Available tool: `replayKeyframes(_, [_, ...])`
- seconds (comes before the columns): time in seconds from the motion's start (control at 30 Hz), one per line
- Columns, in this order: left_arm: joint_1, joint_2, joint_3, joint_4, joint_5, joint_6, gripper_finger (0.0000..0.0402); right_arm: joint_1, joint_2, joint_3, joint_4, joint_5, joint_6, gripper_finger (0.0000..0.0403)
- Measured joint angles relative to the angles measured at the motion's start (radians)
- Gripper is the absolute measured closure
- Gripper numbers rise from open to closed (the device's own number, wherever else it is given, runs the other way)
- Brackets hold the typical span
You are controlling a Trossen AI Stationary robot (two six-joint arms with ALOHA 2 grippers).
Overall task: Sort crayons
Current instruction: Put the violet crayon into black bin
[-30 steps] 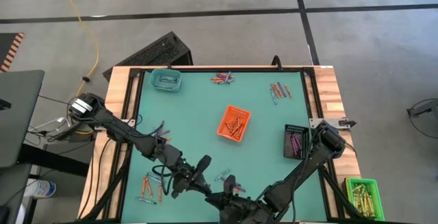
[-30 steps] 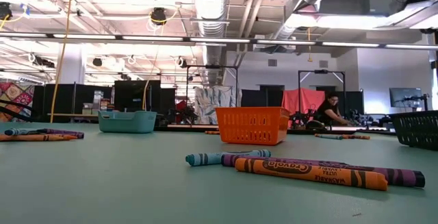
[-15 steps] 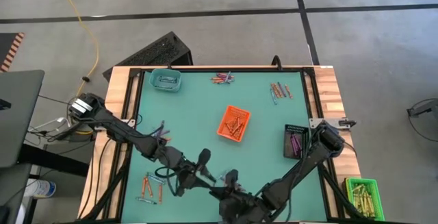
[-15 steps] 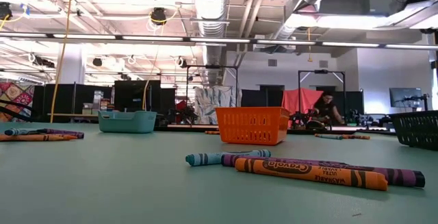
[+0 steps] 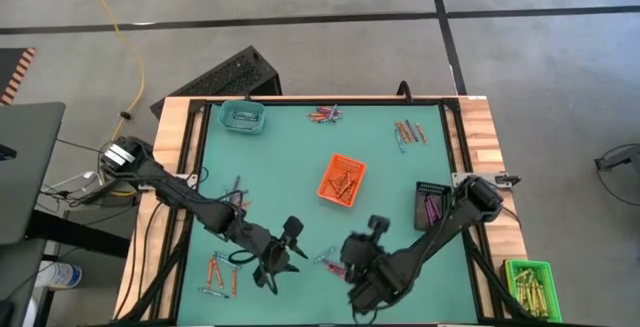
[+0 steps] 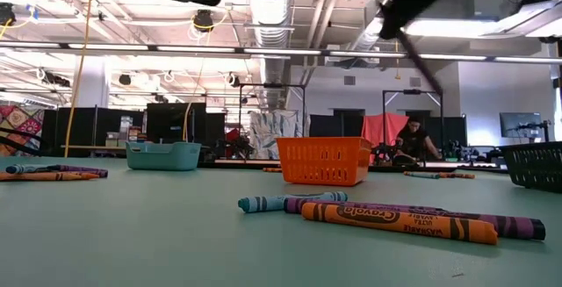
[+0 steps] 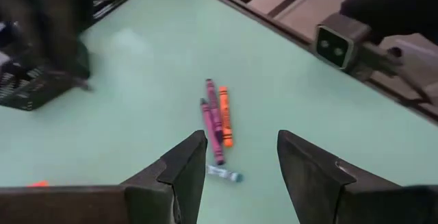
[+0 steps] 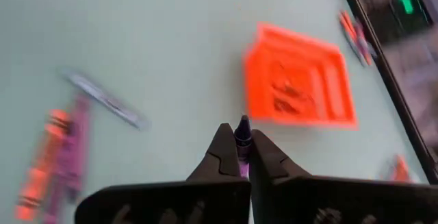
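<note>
While the right end effector (image 8: 237, 144) pinches a purple crayon (image 8: 242, 129) between its closed fingers, only the crayon's dark tip shows above them; a bit of its purple body shows between them. It hangs above the green counter (image 5: 290, 157) near the front edge, with the orange basket (image 5: 342, 179) farther back. The left end effector (image 7: 236, 157) stands spread and empty, well above the counter, to the left of a small cluster lying on it: two purple-pink crayons (image 7: 213, 125), an orange one (image 7: 224, 116) and a short blue-grey one (image 7: 224, 174). More crayons lie at the far edge (image 5: 324, 115) and front left (image 5: 222, 271). A black basket (image 5: 431, 207) holds purple sticks.
</note>
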Motion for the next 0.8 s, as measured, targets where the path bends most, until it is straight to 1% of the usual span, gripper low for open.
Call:
replayKeyframes(0.13, [-0.026,0.0,0.0,-0.004,0.0,-0.015,0.0238,-0.015,-0.033,0.0,-0.192,-0.072,0.165,0.0401])
replayKeyframes(0.27, [-0.047,0.0,0.0,-0.004,0.0,-0.03,0.0239,-0.032,-0.108,-0.055,-0.175,-0.097,0.165,0.0401])
replayKeyframes(0.33, [-0.058,0.0,-0.002,-0.001,0.0,-0.038,0.0239,-0.045,-0.158,-0.1,-0.191,-0.116,0.192,0.0401])
replayKeyframes(0.5, [-0.071,0.0,-0.024,0.022,0.0,-0.064,0.0239,-0.068,-0.31,-0.285,-0.158,-0.146,0.257,0.0401])
replayKeyframes(0.6, [-0.079,0.0,-0.051,0.056,0.001,-0.084,0.0239,-0.075,-0.427,-0.419,-0.12,-0.188,0.318,0.0401])
replayKeyframes(0.8, [-0.091,0.0,-0.055,0.059,0.0,-0.099,0.0239,-0.075,-0.649,-0.681,-0.029,-0.284,0.473,0.0401])
